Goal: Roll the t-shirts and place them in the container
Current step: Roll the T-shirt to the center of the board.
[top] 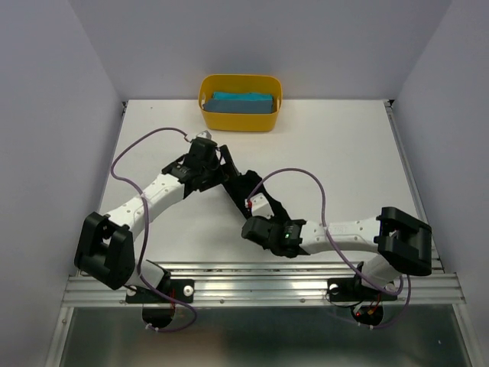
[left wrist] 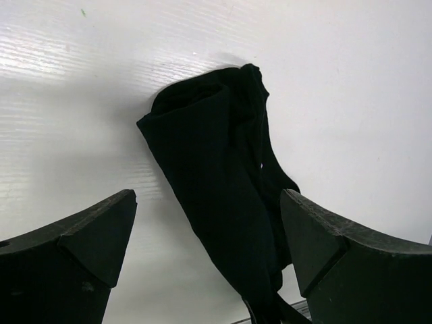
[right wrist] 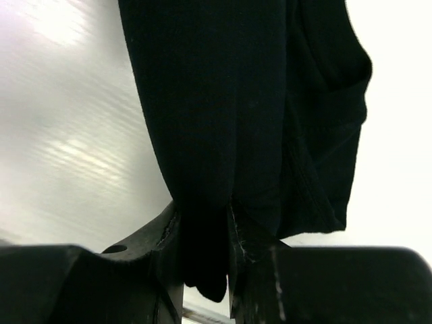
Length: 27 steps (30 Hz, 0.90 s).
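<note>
Right claw (right wrist: 202, 226): closed narrow on one end of the black t-shirt (right wrist: 202, 101), with a fold of cloth pinched between the jaws and a short tail showing below them. The grip appears to take only part of the bundle's width. A looser flap hangs free beside it, on the right of that view.

Left claw (left wrist: 208, 202): jaws stand wide apart and hold nothing. It hovers over the same garment with one jaw to each side of the bundle. Whether either jaw touches cloth cannot be told.

Black t-shirt: lies on the white worktop (left wrist: 351, 81) about its middle, between the two arms. It is a long, loosely gathered bundle, not a tight roll. The end seen ahead of the left claw is folded over and rounded, and the edges are uneven.

Handling, in my judgement: light, soft and limp, with no stiffness to speak of. It is likely to sag and unroll if held by a single layer, and may slide on the smooth worktop. It is best taken across the full thickness of the bundle near an end, all layers together, not by a stray flap.

Further out: the teal-blue t-shirt (top: 242, 102) sits folded inside the yellow tub (top: 237, 122) at the far edge of the worktop, well apart from both claws.
</note>
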Available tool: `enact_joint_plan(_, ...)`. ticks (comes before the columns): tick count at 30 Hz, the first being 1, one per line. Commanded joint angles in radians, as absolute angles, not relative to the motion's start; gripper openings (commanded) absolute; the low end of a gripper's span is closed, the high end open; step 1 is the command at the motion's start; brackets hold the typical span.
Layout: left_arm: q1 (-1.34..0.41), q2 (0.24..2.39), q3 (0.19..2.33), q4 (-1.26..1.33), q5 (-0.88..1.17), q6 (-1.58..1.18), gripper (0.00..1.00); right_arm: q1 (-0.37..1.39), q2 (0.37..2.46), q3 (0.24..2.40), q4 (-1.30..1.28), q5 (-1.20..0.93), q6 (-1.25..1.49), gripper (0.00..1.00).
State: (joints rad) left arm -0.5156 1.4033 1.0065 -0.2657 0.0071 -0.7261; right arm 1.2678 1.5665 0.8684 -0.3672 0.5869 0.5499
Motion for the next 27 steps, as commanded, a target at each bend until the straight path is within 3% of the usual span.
enact_joint_plan(1,-0.511,1.364,0.966,-0.262,-0.006,-0.733,0.99,1.235,1.526,0.848,-0.233,0.364,0.581,0.01)
enact_joint_plan(8,-0.512,1.365,0.876,-0.178,0.075,-0.767,0.99,1.172,1.482,0.815,-0.169,0.218,0.6,0.01)
enact_joint_plan(19,-0.512,1.407,0.784,-0.037,0.069,-0.848,0.98,1.141,1.468,0.799,-0.147,0.169,0.612,0.01)
enact_joint_plan(23,-0.512,1.476,0.796,0.018,0.074,-0.85,0.91,1.141,1.471,0.802,-0.146,0.167,0.609,0.01)
enact_joint_plan(27,-0.511,1.522,0.805,0.041,0.084,-0.85,0.65,1.141,1.467,0.796,-0.147,0.17,0.612,0.01)
